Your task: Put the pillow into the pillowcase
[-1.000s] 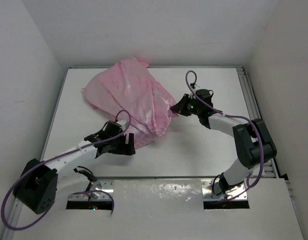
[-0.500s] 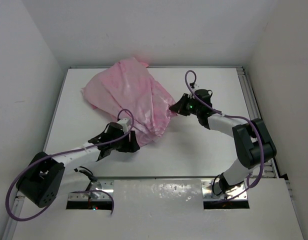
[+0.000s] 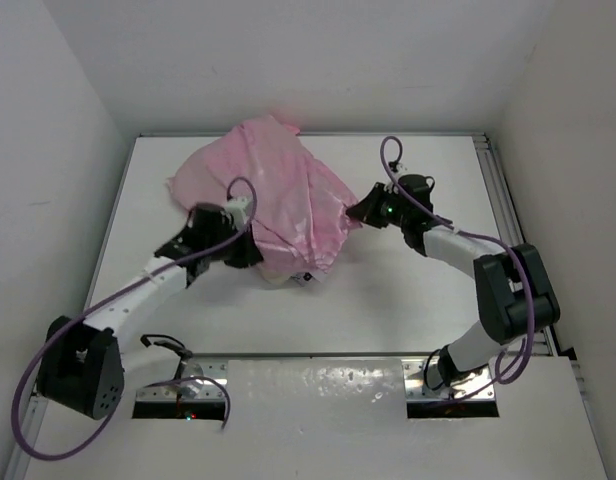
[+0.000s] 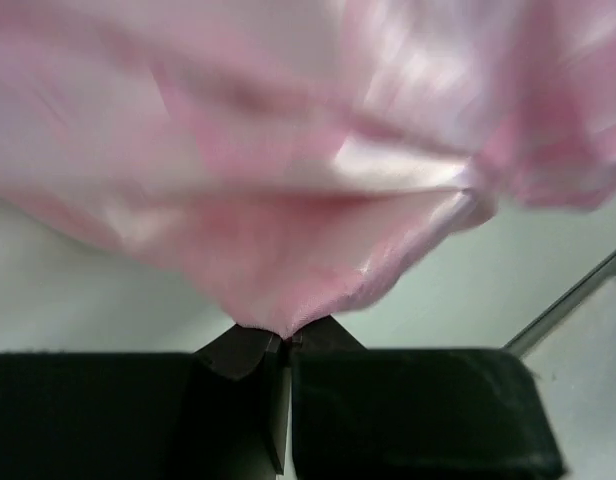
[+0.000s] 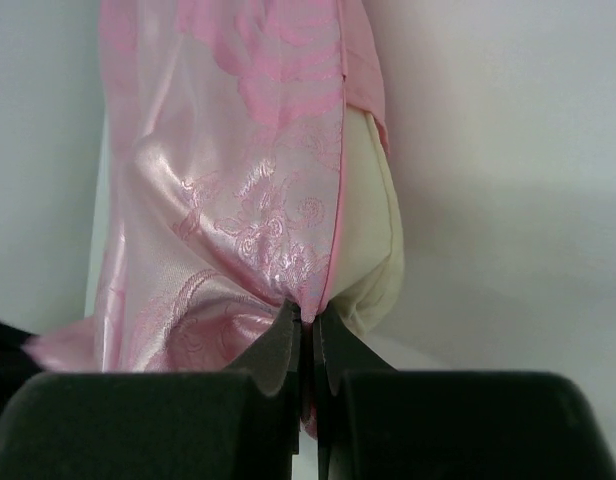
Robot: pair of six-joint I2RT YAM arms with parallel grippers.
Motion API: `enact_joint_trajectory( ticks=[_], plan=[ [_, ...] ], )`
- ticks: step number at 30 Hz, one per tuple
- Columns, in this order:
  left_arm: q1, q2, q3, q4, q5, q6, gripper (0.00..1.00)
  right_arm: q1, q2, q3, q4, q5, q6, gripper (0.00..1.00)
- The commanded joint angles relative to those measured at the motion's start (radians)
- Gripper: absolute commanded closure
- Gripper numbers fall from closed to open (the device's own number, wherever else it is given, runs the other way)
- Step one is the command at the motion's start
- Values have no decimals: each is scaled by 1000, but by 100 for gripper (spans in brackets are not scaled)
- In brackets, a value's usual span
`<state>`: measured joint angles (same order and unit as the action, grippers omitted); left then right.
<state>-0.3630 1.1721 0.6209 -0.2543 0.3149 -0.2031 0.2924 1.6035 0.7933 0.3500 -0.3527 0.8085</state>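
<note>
While on table [image 3: 408, 300], pillowcase [image 3: 273, 185] over pillow [image 5: 373, 230]

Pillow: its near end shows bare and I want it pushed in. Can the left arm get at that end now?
Probably, but not freely. The bare end of the pillow lies beside the left gripper with nothing between; yet that gripper is shut on the pillowcase and would have to let go first.

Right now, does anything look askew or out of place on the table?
Yes. The pillowcase lies crumpled and skewed over the pillow, whose cream end pokes out uncovered on the bundle's near side. The left pincer and right pincer are each pinched shut on the pink fabric.
</note>
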Motion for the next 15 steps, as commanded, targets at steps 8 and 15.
enact_joint_trajectory(
  ticks=[8, 15],
  plan=[
    [327, -100, 802, -340, 362, 473, 100, -133, -178, 416, -45, -55, -35, 100],
    [466, -94, 957, -41, 300, 226, 100, -177, -117, 806, -161, -110, -2, 100]
  ],
)
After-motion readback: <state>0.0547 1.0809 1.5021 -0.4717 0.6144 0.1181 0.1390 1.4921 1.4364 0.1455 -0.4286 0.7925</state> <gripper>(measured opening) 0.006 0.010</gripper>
